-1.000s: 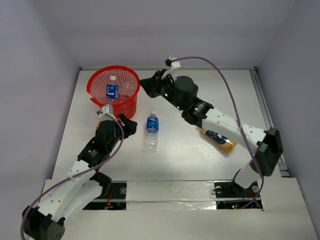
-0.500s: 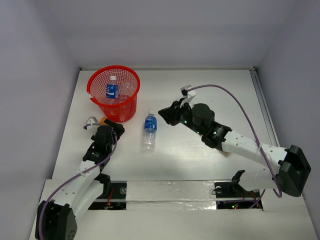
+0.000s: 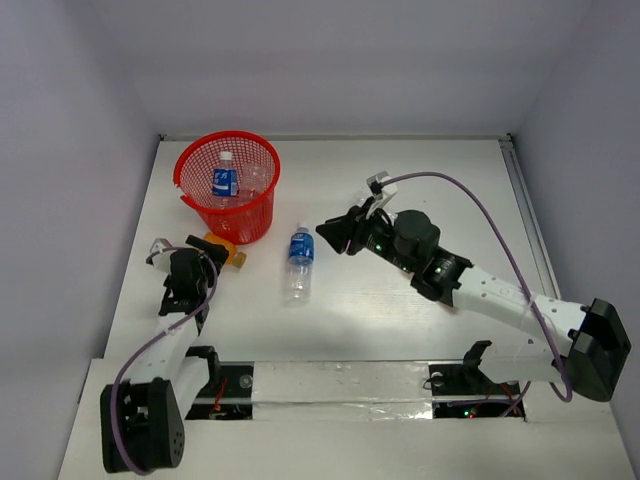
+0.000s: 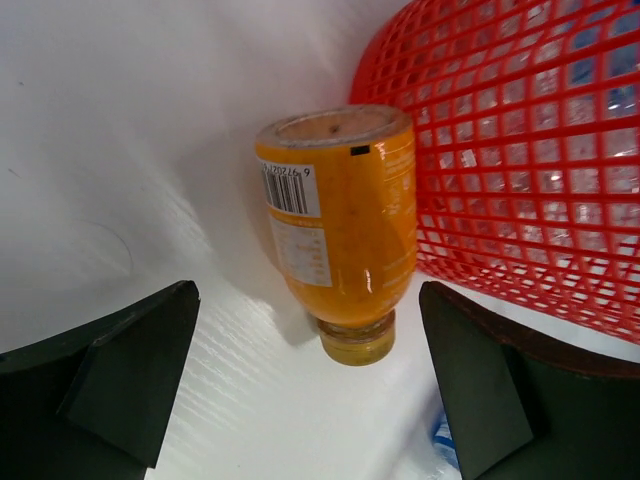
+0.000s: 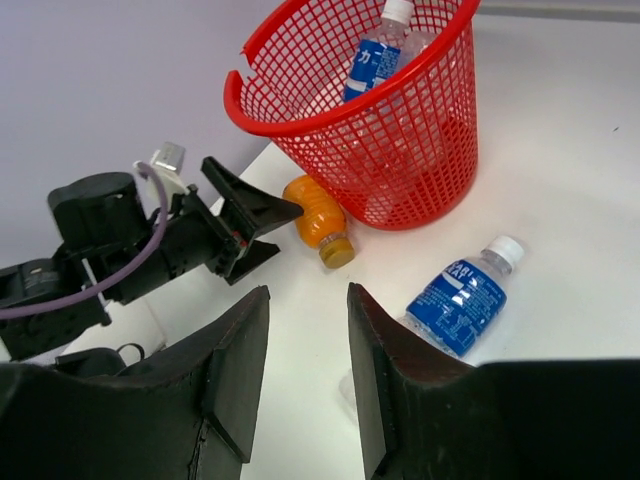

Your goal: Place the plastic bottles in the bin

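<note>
The red mesh bin (image 3: 262, 160) stands at the back left and holds a blue-labelled bottle (image 3: 225, 181). The orange bottle (image 3: 224, 249) lies on the table against the bin's base. In the left wrist view the orange bottle (image 4: 340, 220) lies cap toward me beside the bin (image 4: 520, 150). My left gripper (image 4: 310, 390) is open just short of its cap, empty. A blue-labelled clear bottle (image 3: 299, 262) lies mid-table. My right gripper (image 3: 328, 233) hovers just right of it, open and empty. The right wrist view shows the bin (image 5: 370, 140), orange bottle (image 5: 315, 225) and table bottle (image 5: 460, 300).
A second, clear bottle (image 3: 256, 178) shows inside the bin. The left arm's gripper (image 5: 245, 215) appears in the right wrist view beside the orange bottle. Grey walls close the table on three sides. A rail runs along the right table edge (image 3: 527, 215).
My right arm has swung away from the bin and come down toward mid-table. My left arm has drawn back to the left, uncovering the orange bottle by the bin.
</note>
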You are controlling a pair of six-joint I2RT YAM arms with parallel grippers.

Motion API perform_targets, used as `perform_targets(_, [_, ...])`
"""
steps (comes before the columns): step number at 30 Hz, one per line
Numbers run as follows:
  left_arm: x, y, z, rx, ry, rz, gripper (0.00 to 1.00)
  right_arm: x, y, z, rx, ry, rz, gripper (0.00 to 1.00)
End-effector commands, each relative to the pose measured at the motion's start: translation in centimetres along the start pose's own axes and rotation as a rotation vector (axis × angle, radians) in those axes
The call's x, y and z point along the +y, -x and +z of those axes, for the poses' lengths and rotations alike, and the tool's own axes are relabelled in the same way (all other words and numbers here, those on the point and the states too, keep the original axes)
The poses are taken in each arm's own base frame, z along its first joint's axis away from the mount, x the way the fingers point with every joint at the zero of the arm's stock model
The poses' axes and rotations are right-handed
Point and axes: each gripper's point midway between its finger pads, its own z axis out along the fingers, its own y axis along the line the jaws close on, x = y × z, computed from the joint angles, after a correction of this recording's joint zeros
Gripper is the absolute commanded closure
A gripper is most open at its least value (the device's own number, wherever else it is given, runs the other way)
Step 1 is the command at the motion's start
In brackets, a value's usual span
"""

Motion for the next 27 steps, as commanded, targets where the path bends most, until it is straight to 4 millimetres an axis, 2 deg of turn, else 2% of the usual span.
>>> perform_targets(1, [-2.2, 0.3, 0.7, 0.013, -0.093, 0.012, 0.1, 1.7, 1.1, -0.7, -0.037, 0.077, 0.015, 0.57])
perform_targets(8, [-3.7, 0.9, 1.6, 0.002, -0.126, -0.002, 0.11, 2.2, 0.2, -0.9, -0.007, 0.117, 0.025, 0.56])
perform_targets(13, [-3.1, 0.4, 2.6, 0.016, -0.095, -0.009, 0.16, 1.7, -1.2, -0.3, 0.025, 0.109, 0.049, 0.53])
perform_targets(17, [-2.3, 0.2, 3.2, 0.007, -0.069, -0.018, 0.19, 0.9, -2.6, 0.4, 0.053, 0.079, 0.084, 0.43])
perform_targets(20, [-2.2, 0.5, 3.4, -0.011, -0.058, -0.021, 0.22, -0.4, -3.8, 0.9, 0.065, 0.028, 0.107, 0.31])
perform_targets(21, [-2.2, 0.7, 3.4, -0.018, -0.06, -0.022, 0.22, -0.9, -4.6, 1.3, 0.081, 0.009, 0.111, 0.24])
perform_targets(24, [-2.2, 0.9, 3.6, -0.037, -0.059, -0.024, 0.26, -1.9, -5.8, 2.1, 0.111, -0.034, 0.118, 0.15])
perform_targets(25, [-2.0, 0.9, 3.8, -0.041, -0.053, -0.024, 0.26, -2.5, -7.0, 2.5, 0.143, -0.051, 0.117, 0.12])
perform_targets(26, [-1.9, 0.9, 3.9, -0.043, -0.049, -0.024, 0.27, -3.9, -7.7, 2.7, 0.154, -0.121, 0.105, 0.09])
perform_targets(27, [-1.8, 0.9, 4.0, -0.046, -0.048, -0.025, 0.28, -4.5, -7.8, 3.1, 0.161, -0.155, 0.097, 0.05])
